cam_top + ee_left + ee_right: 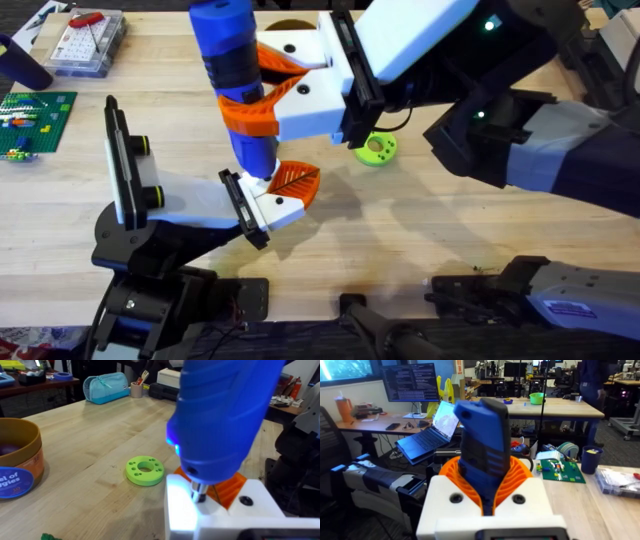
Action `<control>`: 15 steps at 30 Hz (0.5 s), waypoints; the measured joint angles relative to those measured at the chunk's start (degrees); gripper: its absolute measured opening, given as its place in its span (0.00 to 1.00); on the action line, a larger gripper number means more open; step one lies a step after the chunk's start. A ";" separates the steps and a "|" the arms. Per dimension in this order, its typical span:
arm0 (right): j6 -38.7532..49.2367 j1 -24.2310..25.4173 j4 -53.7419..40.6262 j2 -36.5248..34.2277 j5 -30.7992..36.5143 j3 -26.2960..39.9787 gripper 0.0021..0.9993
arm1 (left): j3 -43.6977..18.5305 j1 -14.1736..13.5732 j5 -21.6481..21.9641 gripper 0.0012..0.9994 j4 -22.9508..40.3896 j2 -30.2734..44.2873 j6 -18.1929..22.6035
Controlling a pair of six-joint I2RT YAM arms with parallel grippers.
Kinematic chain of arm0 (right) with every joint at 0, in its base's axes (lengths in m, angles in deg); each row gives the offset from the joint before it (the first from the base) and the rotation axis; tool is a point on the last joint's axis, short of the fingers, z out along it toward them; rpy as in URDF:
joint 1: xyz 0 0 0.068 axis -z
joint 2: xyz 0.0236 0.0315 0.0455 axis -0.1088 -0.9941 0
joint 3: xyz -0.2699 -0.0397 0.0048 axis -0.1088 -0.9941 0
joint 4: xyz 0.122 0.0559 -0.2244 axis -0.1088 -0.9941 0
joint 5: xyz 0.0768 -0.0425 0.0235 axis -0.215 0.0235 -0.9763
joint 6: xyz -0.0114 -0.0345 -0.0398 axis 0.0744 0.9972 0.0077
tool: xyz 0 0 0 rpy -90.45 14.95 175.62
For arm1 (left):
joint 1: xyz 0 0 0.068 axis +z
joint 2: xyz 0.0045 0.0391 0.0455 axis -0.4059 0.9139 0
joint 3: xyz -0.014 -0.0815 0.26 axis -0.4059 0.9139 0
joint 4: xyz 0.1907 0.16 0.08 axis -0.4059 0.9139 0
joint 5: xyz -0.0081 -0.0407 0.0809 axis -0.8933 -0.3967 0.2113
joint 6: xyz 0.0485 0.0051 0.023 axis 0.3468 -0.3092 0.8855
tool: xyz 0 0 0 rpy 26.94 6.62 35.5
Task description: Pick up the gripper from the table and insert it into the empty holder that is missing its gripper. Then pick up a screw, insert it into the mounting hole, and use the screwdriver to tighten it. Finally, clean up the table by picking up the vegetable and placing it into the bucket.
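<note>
Overhead: right pincer [268, 92] clamps screwdriver [232, 60], tip seemingly meeting left pincer [285, 190].

1. Centre of table [420, 235]: blocked by upright screwdriver [233, 70], clamped in right gripper [270, 90], tip just above left gripper [285, 190].
2. At 3 o'clock of the screwdriver: green disc [376, 149] on the wood, close under the right arm.
3. At 9–10 o'clock: clear parts box [85, 42] and green brick plate [35, 118] along the edge.
4. At 4–5 o'clock: open bare wood, free passage.
5. Left wrist view: bucket [17, 465] standing well apart from the disc, bare wood between.
</note>
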 joint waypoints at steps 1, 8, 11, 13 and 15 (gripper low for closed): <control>0.05 0.00 -0.30 -0.01 0.01 0.00 0.06 | -0.06 -0.01 -0.02 0.01 0.40 0.00 -0.02; -0.47 0.02 -0.98 -0.20 0.15 -0.17 0.06 | -0.06 -0.02 -0.01 0.01 1.86 0.00 -0.18; -1.89 0.02 -1.00 -0.17 0.16 -0.14 0.06 | -0.06 -0.02 0.01 0.01 1.88 0.00 -0.20; -2.95 0.02 -1.33 -0.19 0.04 0.28 0.06 | -0.06 -0.02 0.04 0.01 1.81 0.00 -0.20; -3.68 0.15 -2.38 -0.39 -0.79 1.64 0.06 | -0.06 -0.02 0.04 0.01 1.80 0.00 -0.20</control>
